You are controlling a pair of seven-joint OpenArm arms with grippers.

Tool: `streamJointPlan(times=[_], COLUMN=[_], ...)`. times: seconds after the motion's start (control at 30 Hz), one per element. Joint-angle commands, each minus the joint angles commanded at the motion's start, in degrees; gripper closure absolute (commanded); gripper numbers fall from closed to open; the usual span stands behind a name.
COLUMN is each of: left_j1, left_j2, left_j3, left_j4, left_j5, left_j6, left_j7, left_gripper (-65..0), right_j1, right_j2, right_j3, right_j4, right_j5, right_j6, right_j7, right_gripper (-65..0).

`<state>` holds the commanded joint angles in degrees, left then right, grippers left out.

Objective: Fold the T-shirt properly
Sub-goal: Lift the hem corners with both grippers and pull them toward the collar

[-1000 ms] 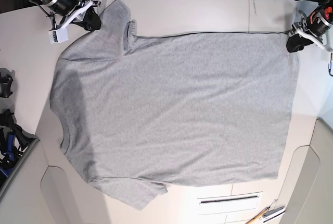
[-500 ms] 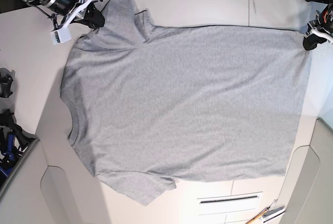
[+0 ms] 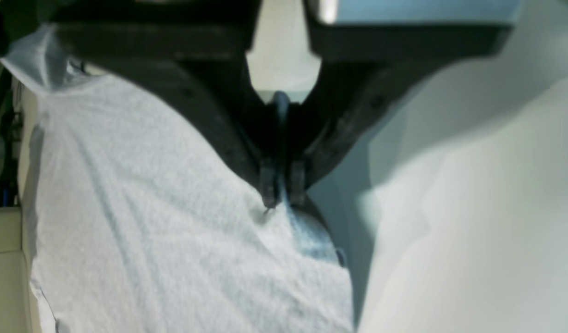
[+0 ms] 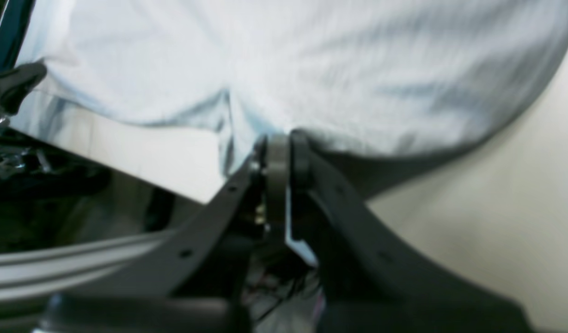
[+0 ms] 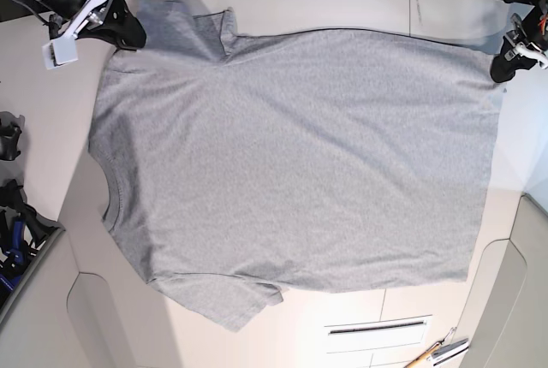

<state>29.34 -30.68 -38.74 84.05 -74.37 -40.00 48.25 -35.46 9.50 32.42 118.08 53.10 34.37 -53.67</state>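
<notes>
Now the shirt has slid a little to the base view's left compared with 0.5 seconds ago, and both arms have shifted that way with it. It lies spread on the table, so this looks like squaring up before a fold, with folding mostly ahead. The left gripper has its fingers closed on 1 upper corner; the right gripper pinches cloth at the other. No container stands out.
</notes>
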Motion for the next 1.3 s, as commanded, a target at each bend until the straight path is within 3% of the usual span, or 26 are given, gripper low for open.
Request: streamJointPlan(times=[0.13,0.23,0.4,0.6,0.77,0.93,1.03,1.07,1.1,1.17,1.23,1.3], left_j1=[-3.04,-6.54,-11.41,-16.52,-19.87,-19.98,-19.96,-19.98,-19.98,-20.09,-20.68,-20.96], left_j2=[0.04,0.28,0.31,0.28,0.31,0.31,0.33,0.33,0.33,0.28,0.31,0.24], left_j3=[-1.14,-0.46,2.86,9.57,12.17,14.56,14.84,14.84,14.84,14.84,14.82,14.64], left_j4=[0.00,-0.02,-0.02,-0.02,-0.20,-3.34,-6.19,-6.54,-6.54,-6.54,-6.54,-6.51], left_j5=[0.26,5.25,17.68,31.52,36.48,43.25,43.39,43.39,43.39,43.39,43.34,43.34], left_j6=[0.00,0.00,0.00,0.00,0.00,0.00,0.00,0.00,0.00,0.00,0.00,0.00], left_j7=[-0.02,-0.90,-9.86,-17.27,-18.95,-26.75,-30.38,-30.49,-30.47,-30.47,-30.18,-30.27], left_gripper=[0.0,0.0,0.0,0.0,0.0,0.0,0.0,0.0,0.0,-14.7,-30.9,-35.1], right_j1=[3.96,7.32,16.85,25.81,33.57,38.69,39.87,39.89,39.87,39.87,39.85,39.69], right_j2=[0.00,0.02,0.04,0.66,1.77,1.92,1.90,1.90,1.92,1.92,1.92,1.92], right_j3=[0.13,0.09,0.07,0.00,-2.36,-7.85,-10.23,-10.45,-10.40,-10.03,-9.07,-7.04], right_j4=[1.60,-0.26,-8.37,-18.29,-23.43,-31.67,-33.66,-33.66,-33.64,-33.59,-33.27,-31.71], right_j5=[-3.43,-5.79,-7.30,-8.07,-10.56,-14.95,-15.17,-15.17,-15.23,-16.11,-16.04,-15.37], right_j6=[-0.04,-0.09,-0.09,-0.07,-0.07,-0.09,-0.09,-0.09,-0.09,-0.11,-0.63,-0.70], right_j7=[1.40,3.61,3.96,4.22,4.46,6.93,7.26,7.48,7.45,7.41,7.15,5.05], right_gripper=[0.0,0.0,0.0,0.0,0.0,0.0,0.0,-3.1,-12.5,-27.0,-29.5,-29.5])
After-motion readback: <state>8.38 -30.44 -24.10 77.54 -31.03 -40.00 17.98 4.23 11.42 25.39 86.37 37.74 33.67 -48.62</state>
